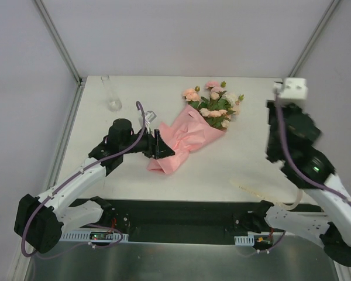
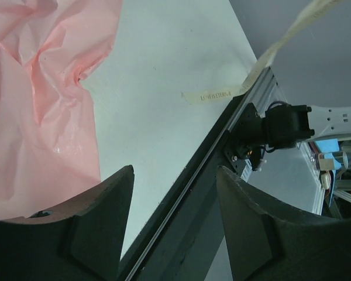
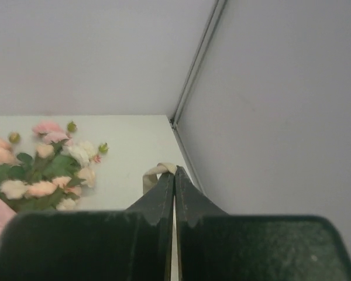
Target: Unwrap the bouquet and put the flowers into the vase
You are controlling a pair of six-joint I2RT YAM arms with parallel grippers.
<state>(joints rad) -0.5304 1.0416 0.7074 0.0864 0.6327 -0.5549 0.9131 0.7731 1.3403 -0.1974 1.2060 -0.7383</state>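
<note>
Two pincers at the unwrapping step: left pincer (image 2: 174, 175), jaws apart, is hovering beside the paper (image 1: 184, 137), probably needing next to pinch its edge clear of the flowers (image 1: 213, 105); right pincer (image 3: 174, 175) is hanging raised, jaws together.

I work on a plain white worktop (image 1: 134, 181) boxed in by pale grey panels: a back wall (image 1: 187, 35), a left wall (image 1: 20, 105) and a right wall (image 1: 339, 64). Slim aluminium struts rise from the two far corners, the left strut (image 1: 58, 41) and the right strut (image 1: 316, 38); from my right wrist the right strut (image 3: 199, 58) marks the seam where two walls meet. A black rail (image 1: 181, 213) runs along the near edge, and below it lies brushed grey sheet metal (image 1: 193, 260). The light is soft and even, with faint shadows.
</note>
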